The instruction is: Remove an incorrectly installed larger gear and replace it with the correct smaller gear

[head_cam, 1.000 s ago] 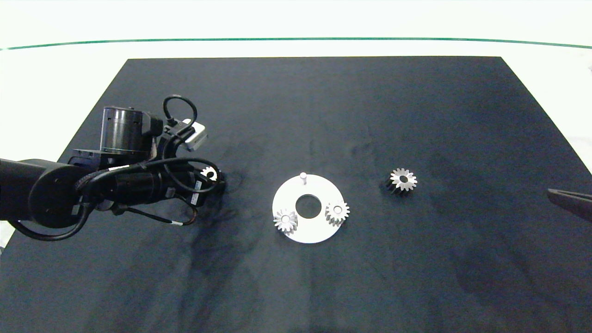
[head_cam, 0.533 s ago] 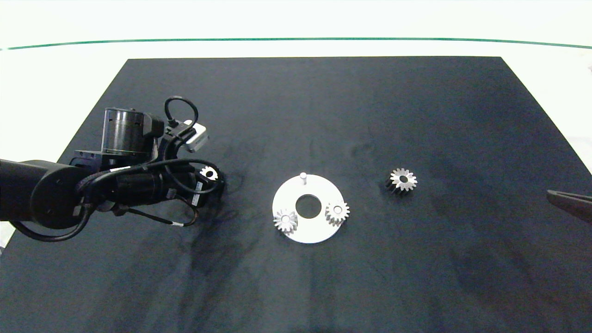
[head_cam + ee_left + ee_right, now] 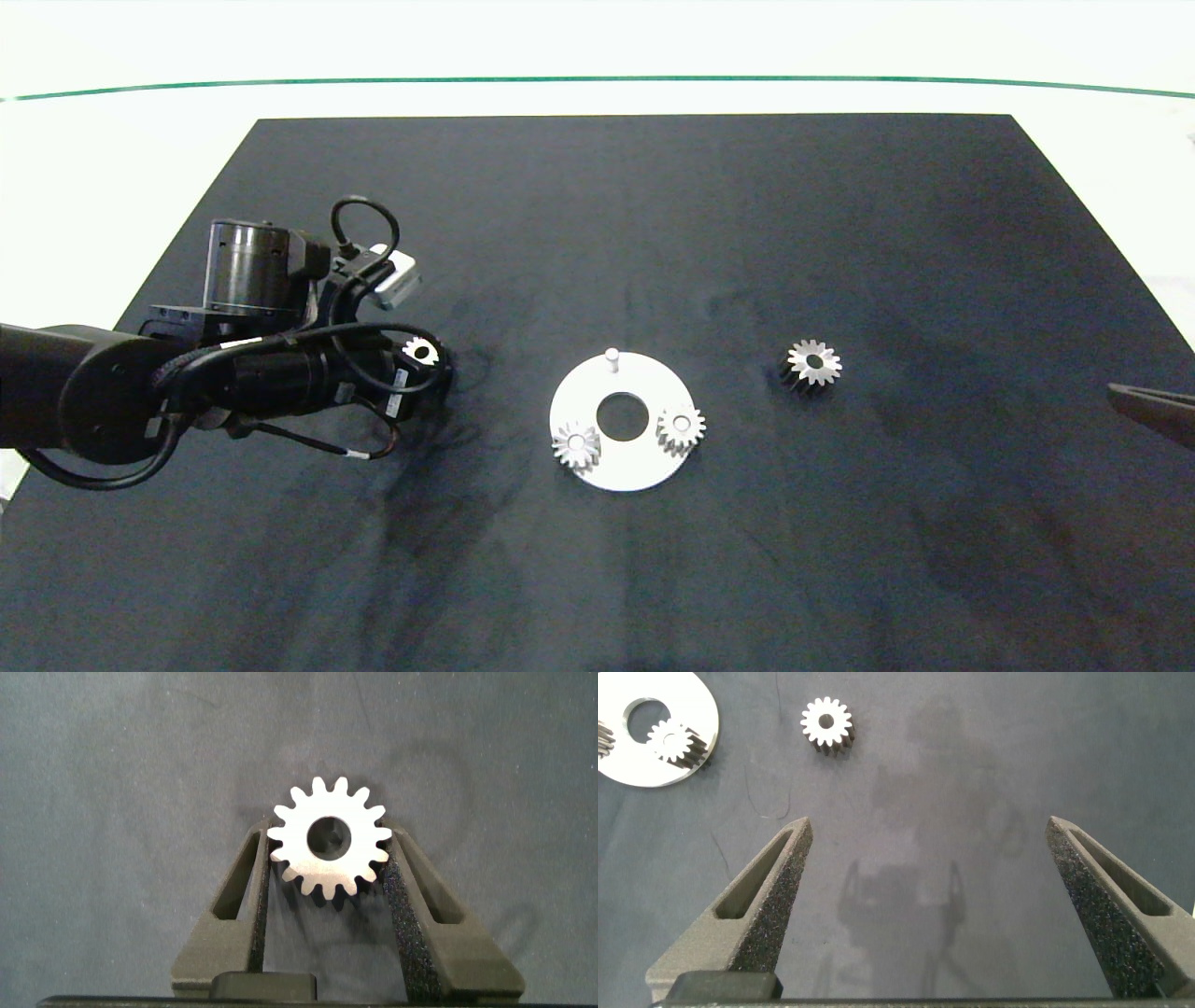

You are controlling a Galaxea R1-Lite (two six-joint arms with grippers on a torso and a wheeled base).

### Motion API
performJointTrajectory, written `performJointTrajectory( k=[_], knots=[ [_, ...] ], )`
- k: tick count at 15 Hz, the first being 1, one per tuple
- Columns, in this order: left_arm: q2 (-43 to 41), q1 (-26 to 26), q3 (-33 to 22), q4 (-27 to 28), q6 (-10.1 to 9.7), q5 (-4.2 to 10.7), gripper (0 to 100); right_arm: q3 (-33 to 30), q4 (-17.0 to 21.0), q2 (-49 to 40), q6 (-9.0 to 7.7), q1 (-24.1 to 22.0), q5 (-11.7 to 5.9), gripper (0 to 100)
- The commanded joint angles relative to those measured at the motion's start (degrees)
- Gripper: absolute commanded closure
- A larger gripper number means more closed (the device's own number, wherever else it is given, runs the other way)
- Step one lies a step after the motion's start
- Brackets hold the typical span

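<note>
One black mat (image 3: 653,205) covers most of the white desk (image 3: 112,149) and carries everything.

Two dark arms come in over it. The left gripper (image 3: 428,359) is low near the mat's left edge. Its two fingers are closed in on the smaller gear (image 3: 350,863), one pad touching its teeth on each side, face up. Whether the gear rests on the mat or is just clear of it, I cannot tell. The right gripper (image 3: 929,831) hangs at the mat's right edge with its fingers spread wide and nothing between them.

One white disc (image 3: 624,471) with a round centre hole lies mid-mat. One larger gear (image 3: 814,362) lies flat on the mat, apart from the disc on its right-edge side. Two all-silver gears sit on the disc, one (image 3: 576,446) toward the left edge and one (image 3: 681,428) toward the right. One bare peg (image 3: 611,356) stands at the disc's far rim.
</note>
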Motion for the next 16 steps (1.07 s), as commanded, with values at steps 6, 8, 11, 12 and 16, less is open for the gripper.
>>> performJointTrajectory(
  k=[6,8,11,12,16],
  knots=[
    [-9.7,-3.8,0.2,6.5,0.11,-0.01,75,0.7,0.1,0.0,-0.06,0.0,0.29,0],
    [-11.9,-8.7,-0.8,8.3,0.11,1.83,75,1.2,0.1,-0.8,-0.15,0.0,0.29,0],
    [-11.6,-18.3,-2.6,8.3,0.03,7.1,75,1.4,0.1,-1.8,-0.15,0.0,0.2,0],
    [-11.0,-21.1,-3.8,8.3,0.03,8.6,75,1.4,0.2,-2.2,-0.15,0.0,0.2,0],
    [-5.5,-25.1,-6.7,7.9,0.03,10.62,75,1.4,0.2,-3.2,-0.15,-0.1,0.11,0]
  ],
)
